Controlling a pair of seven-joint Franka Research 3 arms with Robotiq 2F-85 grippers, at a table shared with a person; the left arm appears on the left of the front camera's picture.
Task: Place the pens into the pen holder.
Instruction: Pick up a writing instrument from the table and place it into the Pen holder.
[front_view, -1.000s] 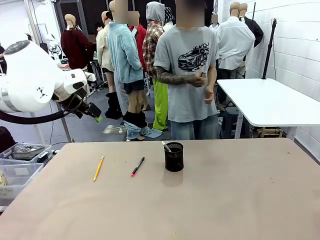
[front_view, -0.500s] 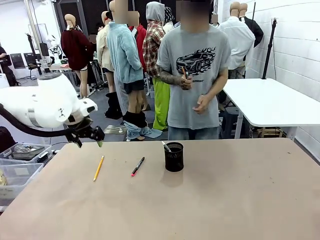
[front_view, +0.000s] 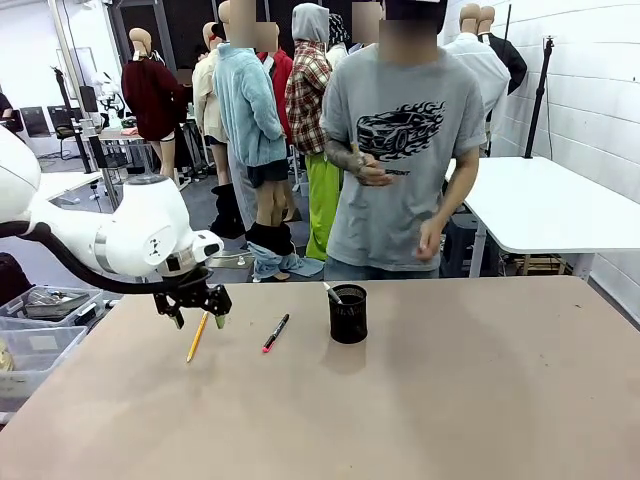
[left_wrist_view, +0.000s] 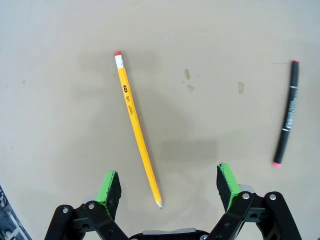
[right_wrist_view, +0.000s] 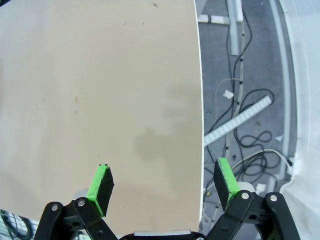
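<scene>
A yellow-orange pencil (front_view: 197, 337) lies on the tan table left of centre, and in the left wrist view the pencil (left_wrist_view: 136, 125) runs slantwise with its tip between my fingers. My left gripper (front_view: 195, 308) (left_wrist_view: 169, 184) hangs open just above it, touching nothing. A black pen with a red-pink end (front_view: 275, 333) (left_wrist_view: 286, 115) lies to the pencil's right. The black mesh pen holder (front_view: 348, 314) stands upright near the middle, with a dark pen's pale tip (front_view: 332, 292) sticking out. My right gripper (right_wrist_view: 162, 182) is open over the table's edge, empty.
A person (front_view: 400, 150) stands at the far edge behind the holder, hands held at chest and waist. Plastic bins (front_view: 40, 335) sit off the table's left side. A white table (front_view: 560, 200) stands at the back right. Cables (right_wrist_view: 245, 125) lie on the floor past the edge.
My left arm has swung down and to the right, from high at the left to just over the pencil. The person has shifted a little to the right.
</scene>
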